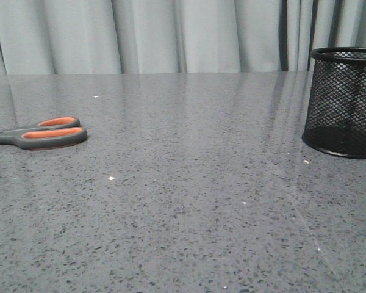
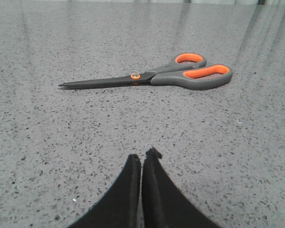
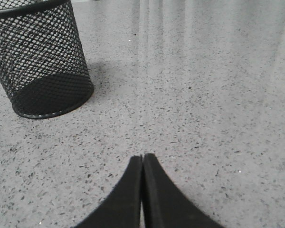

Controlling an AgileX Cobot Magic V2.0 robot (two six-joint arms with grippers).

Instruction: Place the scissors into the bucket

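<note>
A: Grey speckled bench (image 1: 189, 201), curtain behind. Where are the scissors (image 2: 156, 76)?

B: Flat, blades closed, ahead of the left fingers (image 2: 141, 161), which are pressed together, empty. The right fingers (image 3: 142, 161) likewise; the bucket (image 3: 38, 57) stands beyond them.

A: Handling?

B: Probably light, stiff, low-lying; pinch across the handles.

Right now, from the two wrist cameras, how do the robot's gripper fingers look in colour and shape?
Only the fingers show. The left gripper and the right gripper both have plain matt black fingers, broad at the base and curving to a narrow tip. No cables, markings or arm links are visible.
</note>
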